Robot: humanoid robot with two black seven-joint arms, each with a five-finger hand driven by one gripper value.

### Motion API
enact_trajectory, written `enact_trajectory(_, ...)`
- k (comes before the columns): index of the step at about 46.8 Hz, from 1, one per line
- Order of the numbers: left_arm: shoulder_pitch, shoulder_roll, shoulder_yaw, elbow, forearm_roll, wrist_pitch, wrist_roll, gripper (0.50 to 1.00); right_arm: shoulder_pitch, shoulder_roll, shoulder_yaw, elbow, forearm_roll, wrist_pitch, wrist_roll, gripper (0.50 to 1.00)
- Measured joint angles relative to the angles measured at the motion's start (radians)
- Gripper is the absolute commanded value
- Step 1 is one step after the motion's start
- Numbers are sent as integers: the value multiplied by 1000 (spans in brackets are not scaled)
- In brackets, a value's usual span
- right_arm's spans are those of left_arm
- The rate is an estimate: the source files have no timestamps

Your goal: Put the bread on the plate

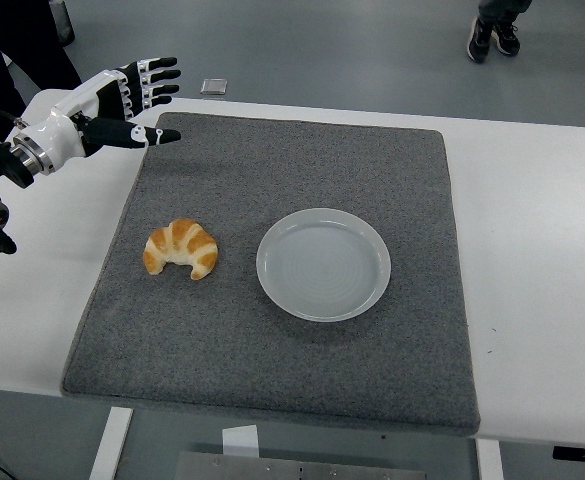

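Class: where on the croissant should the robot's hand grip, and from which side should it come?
Grip the croissant across its thick middle arch, coming from above. It lies flat on the grey mat, tips pointing toward the near edge, and the open left hand is already up on its side.

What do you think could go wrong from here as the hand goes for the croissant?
The left hand is open above the mat's far left corner, well short of the croissant, so a poorly aimed reach might push it along the mat rather than grasp it. The croissant is curved and looks soft; a hard squeeze could crush it. The plate is shallow, so it might slide off when released.
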Motion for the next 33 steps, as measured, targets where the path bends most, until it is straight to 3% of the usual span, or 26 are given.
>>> enact_trajectory(5,-47,55,54,-59,63,46,3,994,0,0,0,0,0,0,0,952)
enact_trajectory(18,-255,202,303,-205,130,50,6,994,0,0,0,0,0,0,0,952)
enact_trajectory(26,-411,233,474,-225,257,50,6,994,0,0,0,0,0,0,0,952)
enact_trajectory(33,-458,245,537,-227,363,49,21,994,0,0,0,0,0,0,0,952)
